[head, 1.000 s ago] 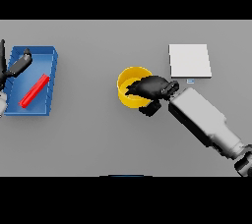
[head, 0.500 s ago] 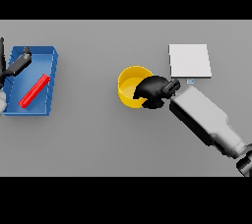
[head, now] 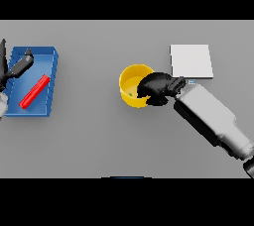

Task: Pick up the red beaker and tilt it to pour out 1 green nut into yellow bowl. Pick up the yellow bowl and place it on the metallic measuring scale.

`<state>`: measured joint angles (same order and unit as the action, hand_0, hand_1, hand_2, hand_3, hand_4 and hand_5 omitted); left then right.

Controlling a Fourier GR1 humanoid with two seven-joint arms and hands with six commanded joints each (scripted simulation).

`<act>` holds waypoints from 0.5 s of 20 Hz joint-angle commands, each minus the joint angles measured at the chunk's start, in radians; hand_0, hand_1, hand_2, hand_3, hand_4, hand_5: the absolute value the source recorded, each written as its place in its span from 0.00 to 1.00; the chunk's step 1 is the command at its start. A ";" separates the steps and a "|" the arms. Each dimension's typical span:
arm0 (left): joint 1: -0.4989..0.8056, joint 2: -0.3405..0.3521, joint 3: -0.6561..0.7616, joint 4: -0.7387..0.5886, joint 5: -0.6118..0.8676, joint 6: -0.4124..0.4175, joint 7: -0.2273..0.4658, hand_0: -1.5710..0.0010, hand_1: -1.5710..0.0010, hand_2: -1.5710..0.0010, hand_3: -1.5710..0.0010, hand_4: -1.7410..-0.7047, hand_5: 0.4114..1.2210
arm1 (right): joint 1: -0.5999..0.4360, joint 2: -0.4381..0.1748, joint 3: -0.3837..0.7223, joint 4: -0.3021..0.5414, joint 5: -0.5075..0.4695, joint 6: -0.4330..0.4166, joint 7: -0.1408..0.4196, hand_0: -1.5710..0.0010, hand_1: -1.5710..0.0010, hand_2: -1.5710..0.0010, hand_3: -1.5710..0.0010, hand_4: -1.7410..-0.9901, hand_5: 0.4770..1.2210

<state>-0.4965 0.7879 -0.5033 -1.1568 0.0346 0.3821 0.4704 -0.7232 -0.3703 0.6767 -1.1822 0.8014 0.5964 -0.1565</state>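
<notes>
grey table | yellow bowl centre, green nut inside, right hand grasping its right rim | blue tray far left holds red beaker, left hand released over it | scale right of bowl

1. A plain grey surface fills the whole view from side to side.
2. The grey is flat and even, with no grain, seam or pattern on it.
3. No wall, floor, window or lamp shows; the surface runs past every edge of the view.
4. The light is soft and spread out, with no bright spot or glare anywhere.
5. Shadows are faint and lie close under whatever stands on the surface.
6. The far part of the surface looks the same shade as the near part.
7. No edge or corner of the surface can be made out.
</notes>
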 commanded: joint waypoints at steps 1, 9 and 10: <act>-0.004 -0.001 -0.002 0.001 -0.003 0.001 0.000 1.00 1.00 1.00 1.00 0.97 0.35 | -0.013 -0.008 -0.013 -0.015 -0.006 0.016 0.010 0.01 0.01 0.12 0.18 0.01 0.99; -0.006 0.005 0.010 0.005 0.004 -0.003 -0.017 1.00 1.00 1.00 1.00 0.96 0.35 | -0.015 -0.082 -0.102 -0.114 -0.029 0.033 0.058 0.00 0.00 0.09 0.16 0.00 1.00; -0.001 0.017 0.014 -0.004 0.006 -0.003 -0.011 1.00 1.00 1.00 1.00 0.96 0.35 | -0.018 -0.090 -0.115 -0.116 -0.034 0.030 0.053 0.00 0.00 0.08 0.12 0.00 1.00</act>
<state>-0.4971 0.8052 -0.4889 -1.1603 0.0401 0.3797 0.4593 -0.7412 -0.4614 0.5613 -1.2981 0.7678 0.6264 -0.1022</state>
